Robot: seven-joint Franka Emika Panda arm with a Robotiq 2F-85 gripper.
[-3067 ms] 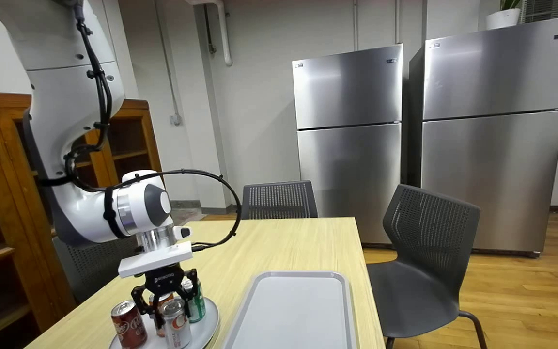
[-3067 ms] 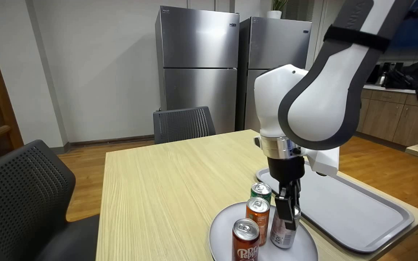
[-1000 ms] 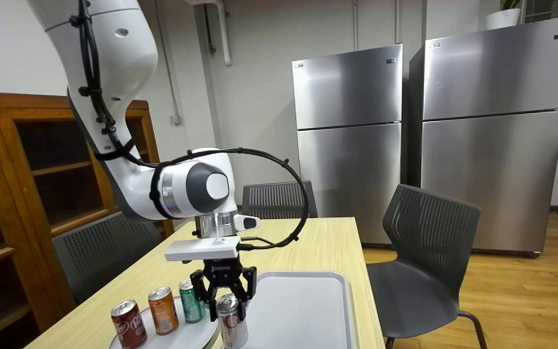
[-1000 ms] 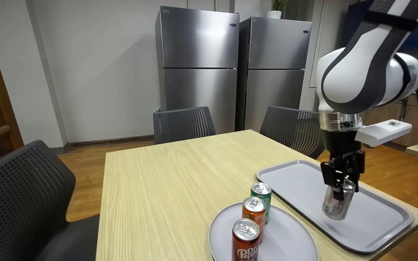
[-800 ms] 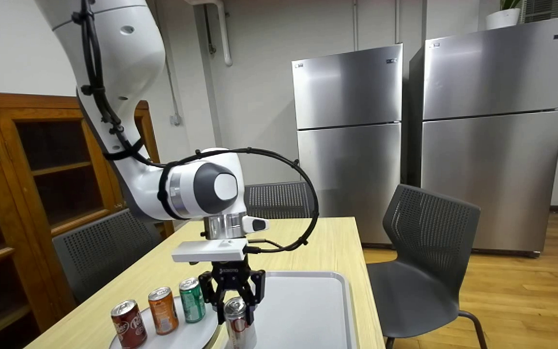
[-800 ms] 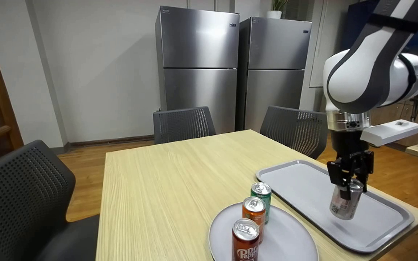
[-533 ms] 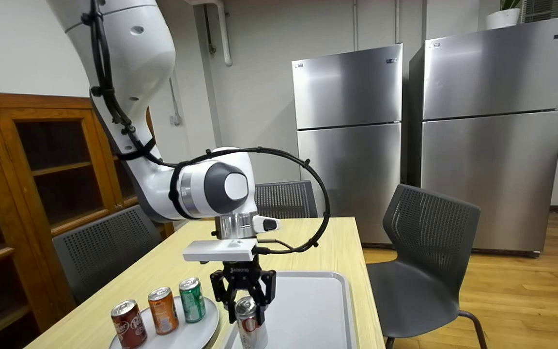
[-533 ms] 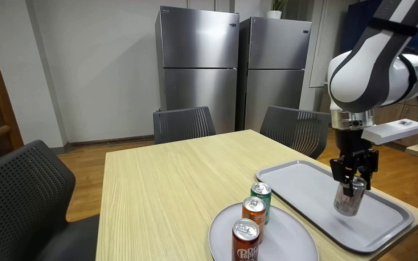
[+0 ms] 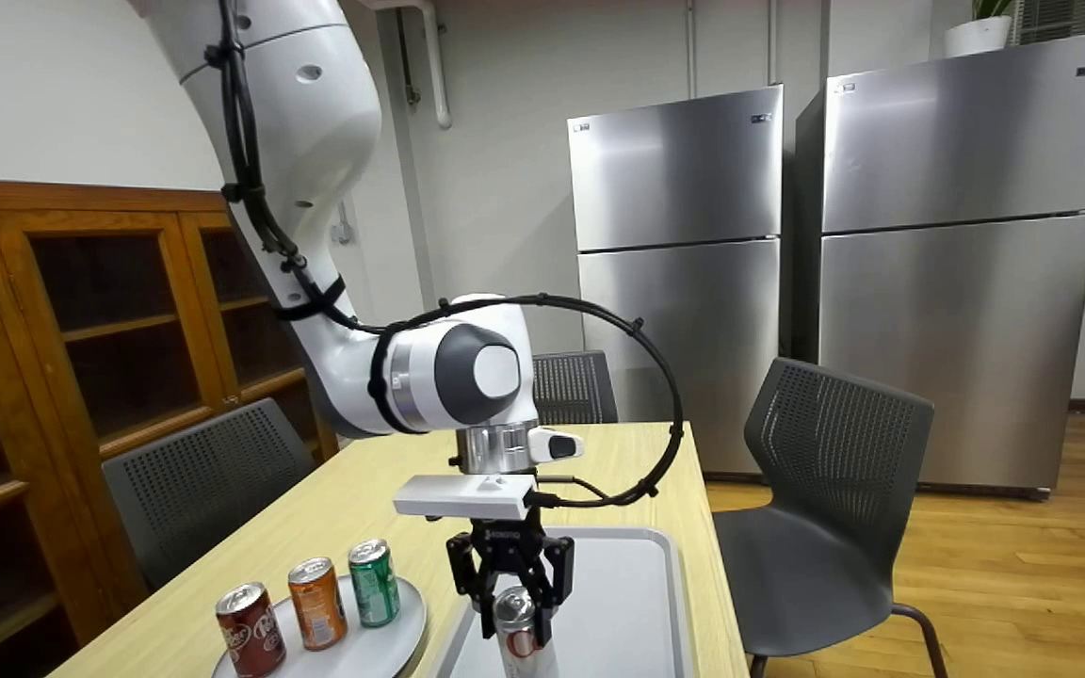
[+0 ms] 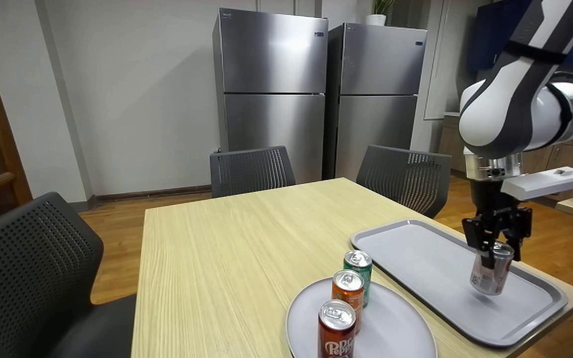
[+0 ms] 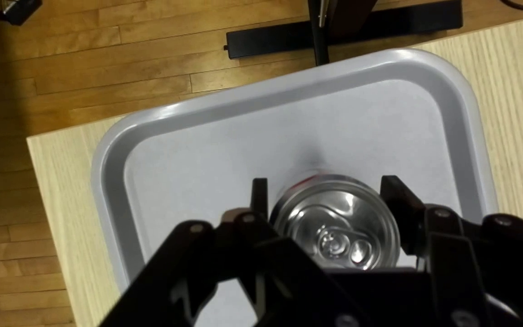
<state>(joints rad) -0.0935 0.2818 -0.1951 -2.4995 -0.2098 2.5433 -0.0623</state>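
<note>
My gripper is shut on a silver can with red lettering, one finger on each side near its top. In an exterior view the can tilts slightly and seems to hang just above the grey rectangular tray, with a faint shadow below it. The wrist view shows the can's lid between the dark fingers; its lower body is mostly hidden. Three cans stand on a round grey plate: dark red, orange and green.
The plate lies beside the tray on a light wooden table. Dark chairs stand around the table. Two steel refrigerators are behind it, and a wooden cabinet is at the left in an exterior view.
About three seconds ago the gripper was around the silver can on the plate. The can has since been carried rightward over the tray in both exterior views, still moving during the last second.
</note>
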